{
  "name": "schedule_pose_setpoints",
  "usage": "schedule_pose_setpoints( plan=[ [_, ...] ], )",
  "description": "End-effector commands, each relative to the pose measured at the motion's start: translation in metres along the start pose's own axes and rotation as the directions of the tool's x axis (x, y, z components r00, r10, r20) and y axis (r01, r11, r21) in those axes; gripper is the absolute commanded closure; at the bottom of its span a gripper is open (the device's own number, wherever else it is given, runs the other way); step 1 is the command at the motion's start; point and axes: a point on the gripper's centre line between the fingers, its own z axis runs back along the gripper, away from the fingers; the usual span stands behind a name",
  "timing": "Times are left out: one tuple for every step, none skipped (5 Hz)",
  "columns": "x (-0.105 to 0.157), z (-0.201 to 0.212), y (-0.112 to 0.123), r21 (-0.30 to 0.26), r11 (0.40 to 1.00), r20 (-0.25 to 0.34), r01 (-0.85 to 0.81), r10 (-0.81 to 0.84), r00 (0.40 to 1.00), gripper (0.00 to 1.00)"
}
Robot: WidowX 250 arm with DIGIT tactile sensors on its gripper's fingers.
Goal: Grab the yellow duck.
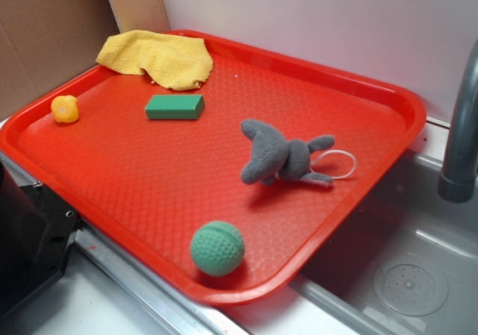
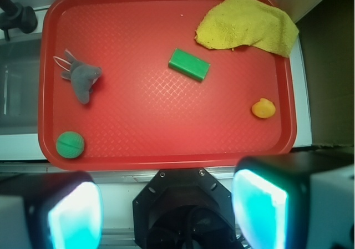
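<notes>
In the wrist view the gripper (image 2: pixel 166 207) hangs outside the near rim of the tray (image 2: pixel 166 157), fingers spread. All 5 things lie on the tray ahead of it: the duck (image 2: pixel 263 108) ahead-right, the terry cloth (image 2: pixel 247 24) farther behind the duck, the block (image 2: pixel 189 65) straight ahead, the ball (image 2: pixel 70 144) ahead-left, the plush mouse (image 2: pixel 83 78) beyond the ball.

A toy kitchen setup: grey sink basin (image 1: pixel 403 268) and faucet (image 1: pixel 461 126).

text: none readable | labels: none | brands: none | numbers: none | signs: none
</notes>
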Motion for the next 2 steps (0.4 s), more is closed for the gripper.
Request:
schedule_pose_setpoints(
  plan=[
    [0.0,0.0,0.0,0.0,1.0,0.0,0.0,0.0,1.0,0.0],
    [0.0024,-0.0006,0.0049,0.0,0.993,0.04,-0.116,0.116,0.992,0.0]
  ],
)
